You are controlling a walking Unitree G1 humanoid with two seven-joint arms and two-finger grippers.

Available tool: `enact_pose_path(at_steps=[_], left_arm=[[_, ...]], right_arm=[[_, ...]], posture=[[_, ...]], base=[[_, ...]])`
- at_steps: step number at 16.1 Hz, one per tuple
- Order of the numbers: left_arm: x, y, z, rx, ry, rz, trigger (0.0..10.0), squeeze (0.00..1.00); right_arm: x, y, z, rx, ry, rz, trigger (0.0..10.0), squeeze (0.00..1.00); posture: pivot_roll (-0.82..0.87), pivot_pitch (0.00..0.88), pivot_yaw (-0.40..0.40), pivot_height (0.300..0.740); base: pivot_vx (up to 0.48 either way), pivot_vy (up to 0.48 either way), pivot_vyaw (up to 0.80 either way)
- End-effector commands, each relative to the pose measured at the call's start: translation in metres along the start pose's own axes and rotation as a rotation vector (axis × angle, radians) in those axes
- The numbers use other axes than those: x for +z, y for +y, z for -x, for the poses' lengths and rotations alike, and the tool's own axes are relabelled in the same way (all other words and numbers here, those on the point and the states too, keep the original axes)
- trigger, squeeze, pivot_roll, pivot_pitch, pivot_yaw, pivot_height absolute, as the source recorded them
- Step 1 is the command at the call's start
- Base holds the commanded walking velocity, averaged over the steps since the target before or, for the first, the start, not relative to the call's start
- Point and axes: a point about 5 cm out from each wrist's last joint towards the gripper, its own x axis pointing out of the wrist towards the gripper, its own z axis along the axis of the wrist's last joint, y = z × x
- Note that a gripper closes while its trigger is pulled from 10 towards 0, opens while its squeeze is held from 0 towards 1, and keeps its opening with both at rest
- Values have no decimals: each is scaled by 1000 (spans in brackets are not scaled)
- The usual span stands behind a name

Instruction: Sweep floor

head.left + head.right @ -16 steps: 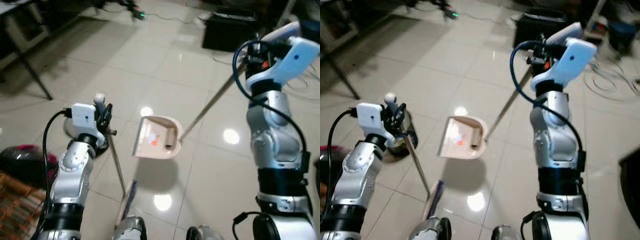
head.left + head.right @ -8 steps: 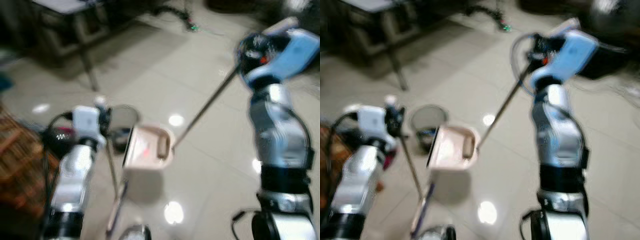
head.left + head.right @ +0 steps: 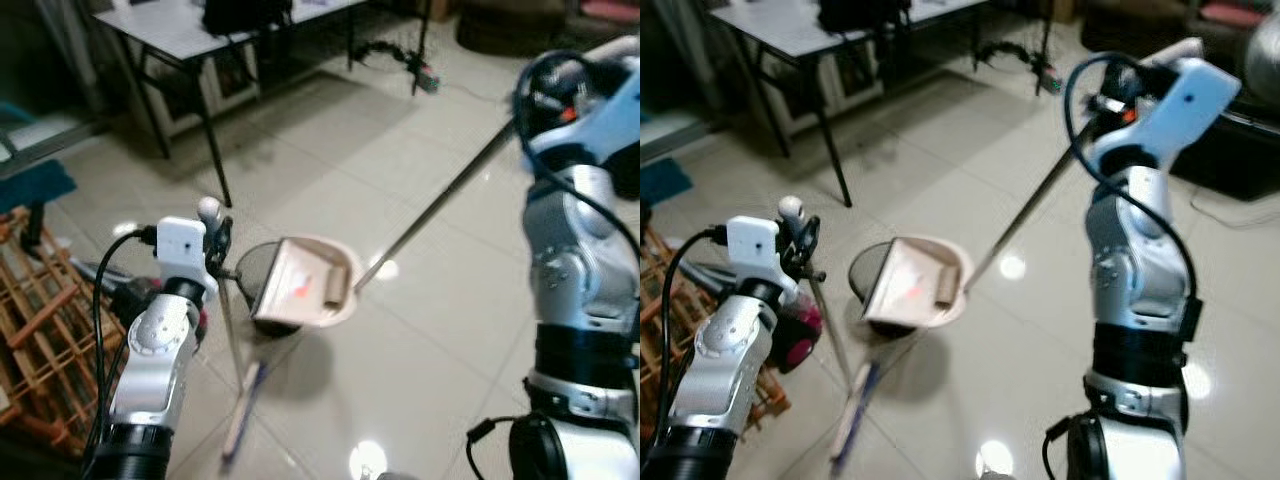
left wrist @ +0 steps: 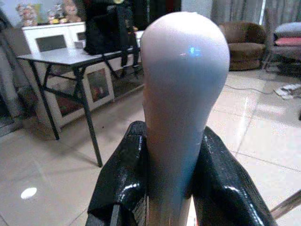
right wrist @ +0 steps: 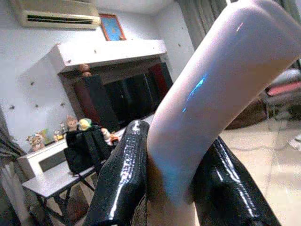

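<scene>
Head views: the dustpan (image 3: 305, 285) hangs tilted over a small bin (image 3: 258, 268) at floor centre, likely for tipping. The broom (image 3: 232, 340) stands at 7 o'clock, bristles down.

Left wrist: left gripper (image 4: 181, 155) clamps the broom's knob, forearm upright.

Right wrist: right gripper (image 5: 169, 174) pinches the dustpan handle (image 5: 211, 89), arm raised at 2 o'clock.

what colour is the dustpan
Pale pink or beige, with a small orange-red bit inside; the dustpan shows best in the left eye view.

No text, label, brand, number or sign can be read on anything here.
</scene>
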Motion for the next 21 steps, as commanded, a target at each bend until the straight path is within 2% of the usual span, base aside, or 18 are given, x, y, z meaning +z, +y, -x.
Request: enact_pose_path(at_steps=[1,11,15,18,21], left_arm=[[6,7,0,20,-23,-21,10000,0],[3,4,-2,28,-11,-7,10000,0],[2,3,-4,28,-5,-3,10000,0],[1,3,-5,32,1,-1,10000,0],[0,4,-5,37,5,-4,10000,0]], right_arm=[[12,13,-1,44,-58,-35,10000,0],[13,10,-5,31,-85,-9,10000,0],[14,5,-6,19,-103,29,10000,0],[14,5,-7,27,-116,58,10000,0],[13,12,-5,106,-152,135,10000,0]], posture=[[-35,0,23,740],[-37,0,17,740],[-38,0,20,740],[-38,0,20,740],[-36,0,21,740]], base=[[435,0,0],[436,0,0],[432,0,0],[0,0,0],[0,0,0]])
